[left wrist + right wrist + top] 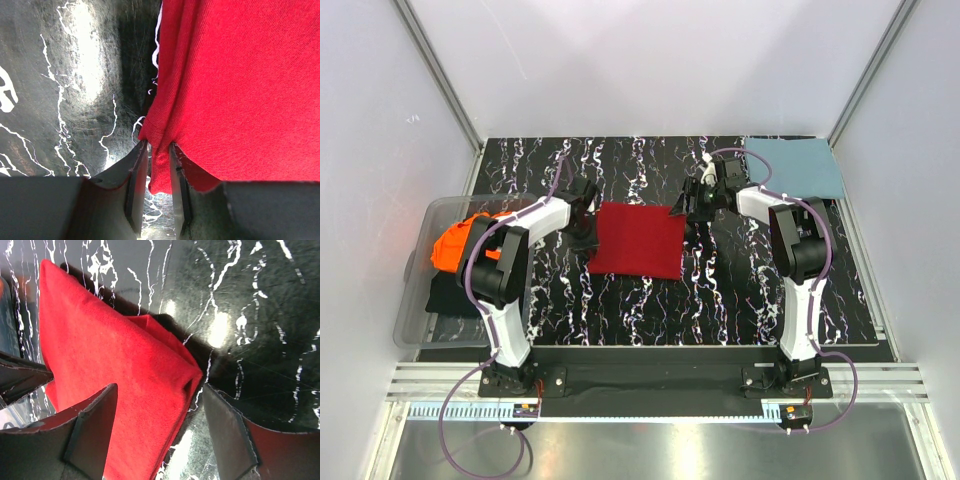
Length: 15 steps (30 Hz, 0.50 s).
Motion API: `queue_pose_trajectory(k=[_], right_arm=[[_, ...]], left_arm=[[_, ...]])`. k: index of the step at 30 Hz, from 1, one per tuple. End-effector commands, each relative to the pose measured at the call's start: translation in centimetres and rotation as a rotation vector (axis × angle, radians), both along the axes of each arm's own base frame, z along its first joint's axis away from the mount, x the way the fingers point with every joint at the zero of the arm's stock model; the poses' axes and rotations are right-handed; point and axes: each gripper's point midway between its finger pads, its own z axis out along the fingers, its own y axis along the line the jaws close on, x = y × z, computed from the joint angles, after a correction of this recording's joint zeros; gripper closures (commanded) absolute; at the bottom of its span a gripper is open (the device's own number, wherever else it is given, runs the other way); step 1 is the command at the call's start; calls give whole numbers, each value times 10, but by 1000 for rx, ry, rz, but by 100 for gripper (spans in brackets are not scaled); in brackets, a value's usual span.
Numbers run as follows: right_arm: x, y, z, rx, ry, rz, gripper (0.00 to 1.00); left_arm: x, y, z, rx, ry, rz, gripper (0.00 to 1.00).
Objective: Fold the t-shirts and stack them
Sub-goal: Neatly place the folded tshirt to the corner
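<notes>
Since the red t-shirt (638,238) lies folded square mid-table, left gripper (159,167) is clamped on its left edge, probably to lift it; right gripper (160,410) straddles the opposite corner, jaws wide, nothing gripped. Folded teal t-shirt (793,165) sits far right, likely the stack base.

bright even overhead light, white glare patches on the glossy table (220,330), dark shadow edging the red t-shirt (115,375).
</notes>
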Motion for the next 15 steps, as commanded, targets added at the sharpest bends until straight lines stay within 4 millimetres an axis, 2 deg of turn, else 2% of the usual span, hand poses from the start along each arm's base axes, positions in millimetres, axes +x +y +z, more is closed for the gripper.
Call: queue_pose_trajectory(k=[1, 15], right_arm=[[-23, 6, -27, -39, 97, 61, 25], [-34, -2, -28, -102, 117, 73, 28]], left_arm=[[12, 4, 2, 30, -49, 18, 73], [14, 1, 7, 12, -58, 22, 73]])
